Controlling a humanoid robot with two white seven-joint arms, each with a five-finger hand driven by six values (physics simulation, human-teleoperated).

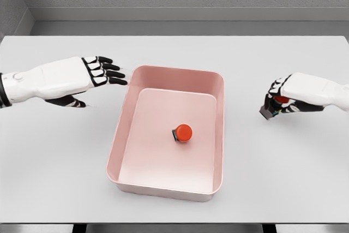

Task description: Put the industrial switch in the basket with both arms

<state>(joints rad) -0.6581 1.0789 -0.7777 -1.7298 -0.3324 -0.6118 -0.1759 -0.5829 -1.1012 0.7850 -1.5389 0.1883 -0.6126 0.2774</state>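
Nearest you, along the worktop's (pixel 54 189) front edge, nothing lies except the near rim of the pink basket (pixel 117 151), a shallow rectangular tray set roughly midway between the left and right edges and turned slightly askew. On the basket's floor, a little toward its near half, rests one industrial switch (pixel 182 132), red cap uppermost over a dark base, touching no wall. Farther back and toward the right edge of the worktop, your right robot hand (pixel 279 103) is closed around a second switch (pixel 270 112); its red cap shows between the dark fingers and its grey body protrudes below them, though whether it clears the worktop surface cannot be told. It sits well apart from the basket's right wall. At a similar depth toward the left edge, your left robot hand (pixel 103 70) is spread flat with fingers extended, holding nothing, its fingertips just beside the basket's far left corner. Judged from this layout, one switch is already deposited and the step in hand is carrying the second one over. The next move calls for you to lift the held switch over the right wall, bring it above the bare floor, and release it without striking the switch already there.
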